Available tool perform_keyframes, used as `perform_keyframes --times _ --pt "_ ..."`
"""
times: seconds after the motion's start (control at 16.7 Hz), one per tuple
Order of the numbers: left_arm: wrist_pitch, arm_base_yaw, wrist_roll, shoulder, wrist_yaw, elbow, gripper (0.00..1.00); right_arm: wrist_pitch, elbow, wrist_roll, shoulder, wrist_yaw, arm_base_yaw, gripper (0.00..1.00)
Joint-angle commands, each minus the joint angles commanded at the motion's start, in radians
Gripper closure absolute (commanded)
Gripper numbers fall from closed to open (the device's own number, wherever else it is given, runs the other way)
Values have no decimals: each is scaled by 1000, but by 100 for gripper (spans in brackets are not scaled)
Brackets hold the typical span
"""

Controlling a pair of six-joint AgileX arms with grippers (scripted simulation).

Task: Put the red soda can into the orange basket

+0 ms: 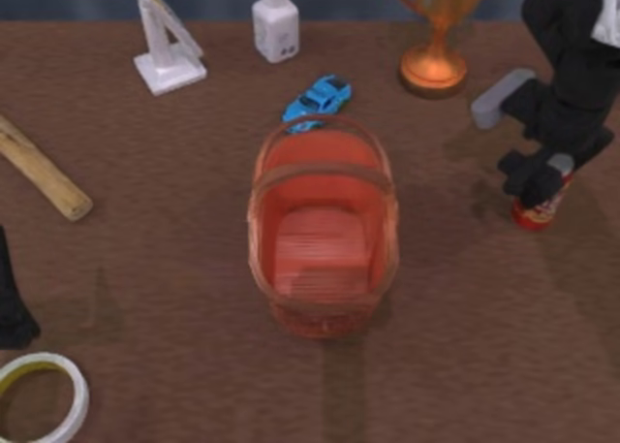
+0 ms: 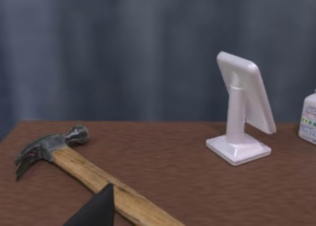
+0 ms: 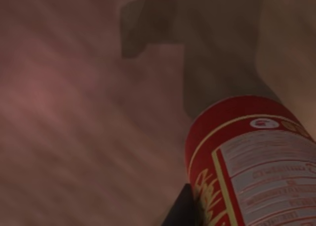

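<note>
A: Where is the red soda can [image 1: 539, 210], and which way does it point?

B: It is on the right side of the tabletop [image 1: 174, 268], well apart from the orange basket [image 1: 323, 232], which sits in the middle. In the top view only its lower red body shows below the right gripper [image 1: 539, 179]. It looks upright, long axis roughly vertical, though its top is hidden by the gripper.

A: Does the right wrist view agree?

B: It shows the can [image 3: 252, 161] very close, red body with a yellow-edged white label, the brown tabletop behind it. I cannot say from that view whether the can rests on the surface or is lifted.

A: And the right gripper?

B: It is straight over the can, its dark fingers down around the upper part. A dark finger edge [image 3: 183, 208] lies against the can's side in the wrist view. The fingers look narrowed onto the can, gripping it.

A: The basket?

B: Its long axis runs from the far edge toward the near edge in the top view, handle arched across it, ribbed bottom bare.

A: The left arm?

B: Parked at the left edge of the tabletop [image 1: 12, 298]. Whether its gripper is open I cannot tell. Its wrist view shows a hammer [image 2: 89, 174] and a white stand [image 2: 242, 117].

A: Anything else nearby?

B: A blue toy car [image 1: 318, 99] just beyond the basket, a white bottle [image 1: 275, 18], an orange trophy cup [image 1: 436, 36], and a tape roll [image 1: 44, 396] at the near left corner.
</note>
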Motion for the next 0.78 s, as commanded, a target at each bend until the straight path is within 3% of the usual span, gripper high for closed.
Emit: perform_keyframes --times 0.12,0.66,0.78 --pt "0 0 0 0 0 0 0 0 0 0 0 0 0 100" --pt "0 0 0 0 0 0 0 0 0 1 -2 0 -2 100" --pt "0 0 0 0 0 0 0 31 -5 8 -2 -21 3 100"
